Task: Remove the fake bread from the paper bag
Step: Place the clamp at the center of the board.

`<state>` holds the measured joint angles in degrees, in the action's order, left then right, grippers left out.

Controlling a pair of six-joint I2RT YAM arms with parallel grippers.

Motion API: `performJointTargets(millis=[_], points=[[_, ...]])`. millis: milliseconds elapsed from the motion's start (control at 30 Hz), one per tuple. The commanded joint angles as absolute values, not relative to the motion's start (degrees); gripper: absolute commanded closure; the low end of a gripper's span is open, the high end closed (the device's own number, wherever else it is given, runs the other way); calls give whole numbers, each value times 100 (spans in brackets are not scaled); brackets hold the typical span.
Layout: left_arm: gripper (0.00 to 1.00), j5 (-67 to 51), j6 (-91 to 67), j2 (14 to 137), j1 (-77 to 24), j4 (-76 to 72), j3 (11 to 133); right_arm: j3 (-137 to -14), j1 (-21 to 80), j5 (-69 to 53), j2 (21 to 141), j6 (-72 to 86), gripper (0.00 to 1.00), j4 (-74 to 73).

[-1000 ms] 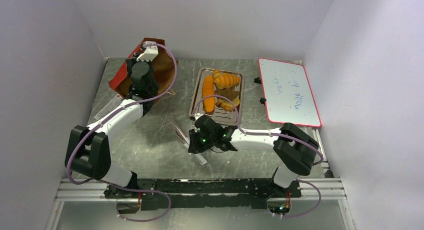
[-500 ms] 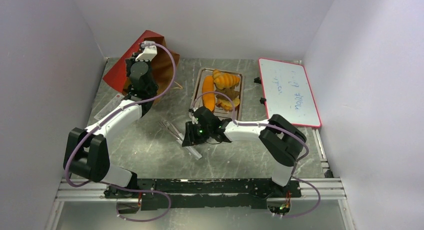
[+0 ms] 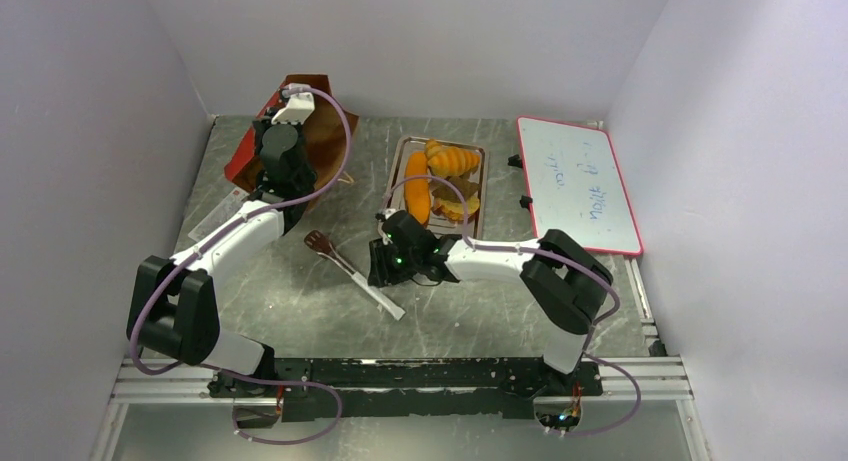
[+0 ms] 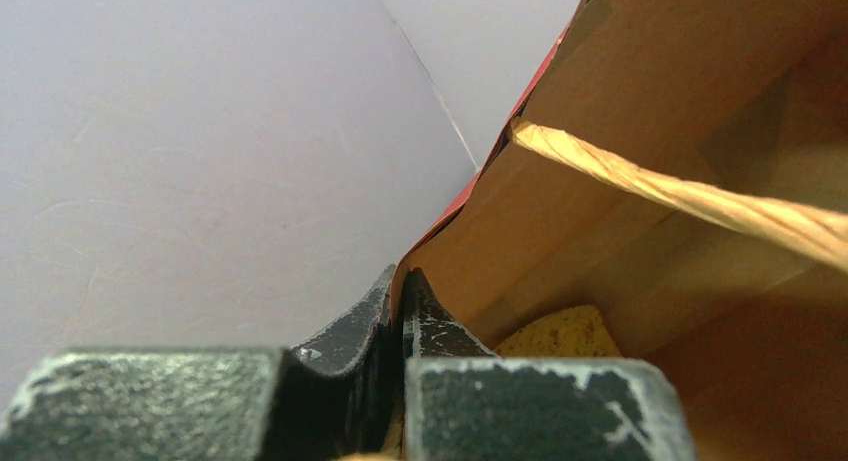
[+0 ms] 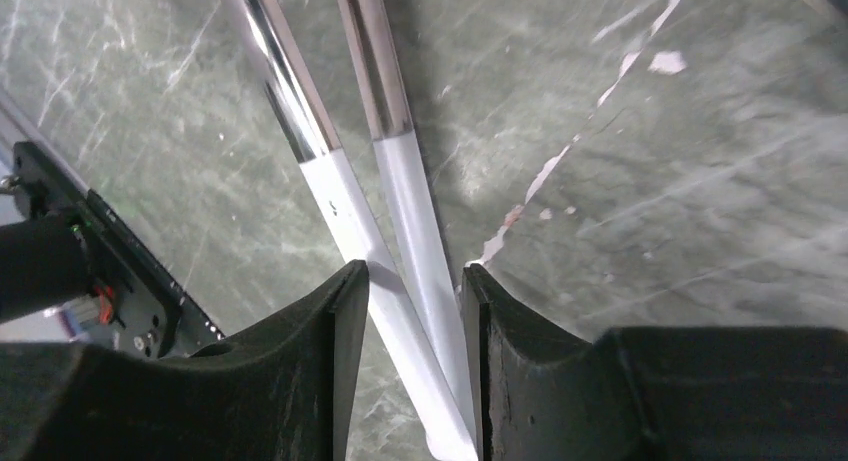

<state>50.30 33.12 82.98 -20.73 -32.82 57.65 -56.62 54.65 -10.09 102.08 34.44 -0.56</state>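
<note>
The rust-red paper bag [image 3: 328, 141] stands at the back left, its brown inside facing the left wrist camera [image 4: 650, 71]. My left gripper [image 3: 291, 87] is shut on the bag's top edge [image 4: 400, 291], one finger on each side of the paper. A yellow spongy piece of bread [image 4: 562, 331] shows low inside the bag. Several golden-orange breads, a loaf [image 3: 418, 188] and a croissant [image 3: 452, 159], lie on the silver tray [image 3: 479, 199]. My right gripper [image 3: 379, 265] is part open around the white arms of metal tongs [image 5: 400, 211], fingers [image 5: 340, 311] on both sides.
The tongs [image 3: 352, 269] stretch left of my right gripper, their dark tip [image 3: 318, 243] near the left arm. A tan cord handle [image 4: 690, 193] crosses the bag's mouth. A red-framed whiteboard [image 3: 580, 181] lies at the right. Walls close in behind and on both sides.
My right gripper moved farther back onto the tongs, and their two arms came together. The bag's top edge shifted while the left gripper stayed in place.
</note>
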Motion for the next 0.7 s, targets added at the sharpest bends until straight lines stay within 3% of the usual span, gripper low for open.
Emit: performJointTargets(millis=[0,300,667], points=[[93,4931,3193,8181,-2109,-3326,5800,-5985,5521,-249,9943,2909,57,-535],[93,4931,3194,8137,-2109,-3315,5783,-5962,5836,-279,9752,2574,56,-537],[93,4944,3141,8126,-2109,-3269,5800,-6499,7504,3356,10191,1852,51,-1491]])
